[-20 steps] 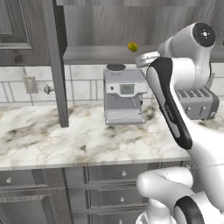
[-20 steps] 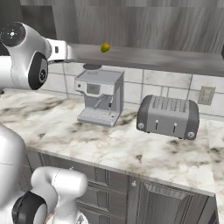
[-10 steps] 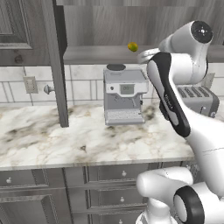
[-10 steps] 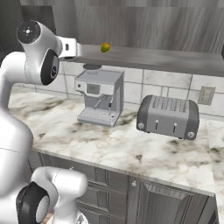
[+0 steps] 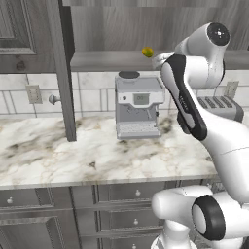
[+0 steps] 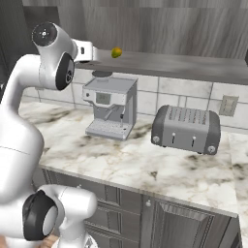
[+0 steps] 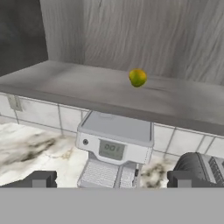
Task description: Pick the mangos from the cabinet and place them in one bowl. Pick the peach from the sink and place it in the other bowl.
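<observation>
Reaching toward the cabinet shelf, the gripper (image 7: 109,179) shows in the hand view as two dark fingertips (image 7: 40,179) set wide apart with nothing between them, so it is spread and empty. In the left base view the hand sits at the shelf's front edge, just beside the fruit.

Outward from the fingertips, the coffee machine (image 7: 116,151) stands directly ahead and below on the counter. Above the coffee machine runs the grey shelf of the cabinet (image 7: 70,87), and on it, a little to the right of the coffee machine's centre line, rests the yellow-green mango (image 7: 138,78). So the fruit lies ahead of and above the gap between the fingers, only slightly right of it; the coming move looks like a lift and a push forward over the shelf edge. The mango looks almost round from here, so I cannot tell which way its long axis points.

A second mango, the bowls, the peach and the sink are outside what I can make out here.

To the right of the coffee machine stands a grey toaster (image 6: 186,128). The small display on the coffee machine's front shows digits that read roughly as 001, and no brand or label is legible anywhere.
</observation>
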